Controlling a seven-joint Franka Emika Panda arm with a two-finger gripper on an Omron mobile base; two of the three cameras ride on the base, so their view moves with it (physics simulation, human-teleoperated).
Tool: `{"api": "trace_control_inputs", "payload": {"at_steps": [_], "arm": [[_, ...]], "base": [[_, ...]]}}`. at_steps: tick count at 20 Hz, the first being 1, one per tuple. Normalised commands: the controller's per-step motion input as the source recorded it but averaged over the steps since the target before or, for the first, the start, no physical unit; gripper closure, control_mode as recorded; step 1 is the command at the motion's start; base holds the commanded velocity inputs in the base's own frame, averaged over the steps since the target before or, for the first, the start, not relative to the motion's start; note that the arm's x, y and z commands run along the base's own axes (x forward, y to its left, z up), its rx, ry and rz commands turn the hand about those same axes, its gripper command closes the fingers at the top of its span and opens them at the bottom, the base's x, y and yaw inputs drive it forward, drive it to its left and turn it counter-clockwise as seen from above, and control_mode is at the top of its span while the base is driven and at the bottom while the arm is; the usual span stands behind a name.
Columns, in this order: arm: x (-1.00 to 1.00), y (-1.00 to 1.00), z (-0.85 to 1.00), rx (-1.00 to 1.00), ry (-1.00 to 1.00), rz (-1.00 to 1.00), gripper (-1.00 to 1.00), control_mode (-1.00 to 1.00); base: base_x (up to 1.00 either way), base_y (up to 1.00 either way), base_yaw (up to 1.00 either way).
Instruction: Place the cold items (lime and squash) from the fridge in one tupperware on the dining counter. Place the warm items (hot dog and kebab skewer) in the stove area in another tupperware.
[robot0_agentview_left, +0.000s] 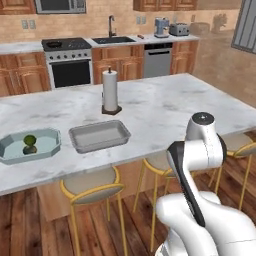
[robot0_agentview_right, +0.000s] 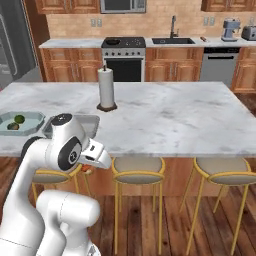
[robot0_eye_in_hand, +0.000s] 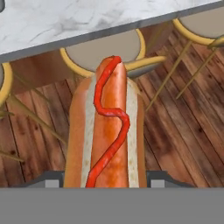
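The hot dog (robot0_eye_in_hand: 108, 127) stands lengthwise straight out from the gripper (robot0_eye_in_hand: 105, 179) in the hand view, its near end sunk between the two dark fingertips (robot0_eye_in_hand: 50, 179) that show at either side of the bun, so the jaws are partly closed on it and grip it by its flanks; a wavy line of ketchup runs along the sausage from the near end to the far tip. Beyond the tip lie a round stool seat (robot0_eye_in_hand: 105, 50) with a yellow rim, the wooden floor and, above, the underside edge of the marble dining counter (robot0_eye_in_hand: 87, 22). In the right base view the hand hangs below the counter edge, in front of the stools, and a small reddish bit of the hot dog (robot0_agentview_right: 86, 168) peeks out under the wrist. On the counter in the left base view a grey tupperware (robot0_agentview_left: 99, 135) sits near the front edge, with nothing visible inside, and just to its left a pale blue-green tupperware (robot0_agentview_left: 45, 147) holds the lime (robot0_agentview_left: 30, 139) and a darker item touching it, which is too small to name. A paper towel roll (robot0_agentview_left: 110, 91) stands upright on its dark base behind the grey tupperware, well apart from the arm
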Motion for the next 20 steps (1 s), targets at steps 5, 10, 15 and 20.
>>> {"api": "trace_control_inputs", "payload": {"at_steps": [5, 10, 15, 20], "arm": [[0.00, 0.00, 0.00, 0.00, 0.00, 0.00, 1.00, 1.00], [0.00, 0.00, 0.00, 0.00, 0.00, 0.00, 1.00, 1.00], [0.00, 0.00, 0.00, 0.00, 0.00, 0.00, 1.00, 1.00], [0.00, 0.00, 0.00, 0.00, 0.00, 0.00, 1.00, 1.00]], "base": [[0.36, -0.33, 0.27], [0.42, -0.25, 0.29], [0.48, -0.17, 0.31], [0.29, -0.13, 0.30]]}}
